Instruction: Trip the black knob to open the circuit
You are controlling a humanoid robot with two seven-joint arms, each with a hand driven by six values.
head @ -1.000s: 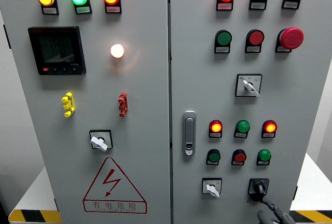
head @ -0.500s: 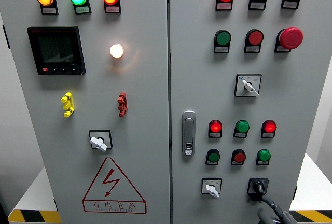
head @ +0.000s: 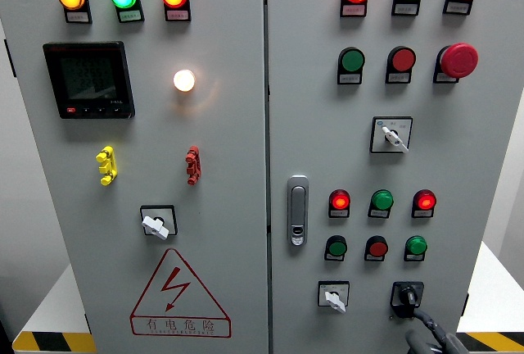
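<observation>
- The tall grey metal control cabinet (head: 221, 165) with two doors fills the head view; a wrong contact here changes a live circuit, since lamps glow across both doors, so the largest risk is touching anything but the intended switch
- The right hand (head: 434, 339), dark grey, comes in at the bottom edge on the right, only its top showing; one dark finger reaches up to the lower edge of the knob and seems to touch it, but whether the fingers are closed on the knob or only resting against it I cannot tell, as the rest is cut off by the frame
- A one-finger contact like this may slip off the knob as it turns, leaving the switch between positions and the circuit not tripped
- The white-handled rotary selector on a black square plate (head: 333, 297) sits just left of the target in the same row; a sideways drift of the hand could flick it instead
- The small black rotary knob on its black square plate (head: 407, 295) is at the lower right of the right door, below the green round push button (head: 417, 247); an upward overshoot could press that button
</observation>
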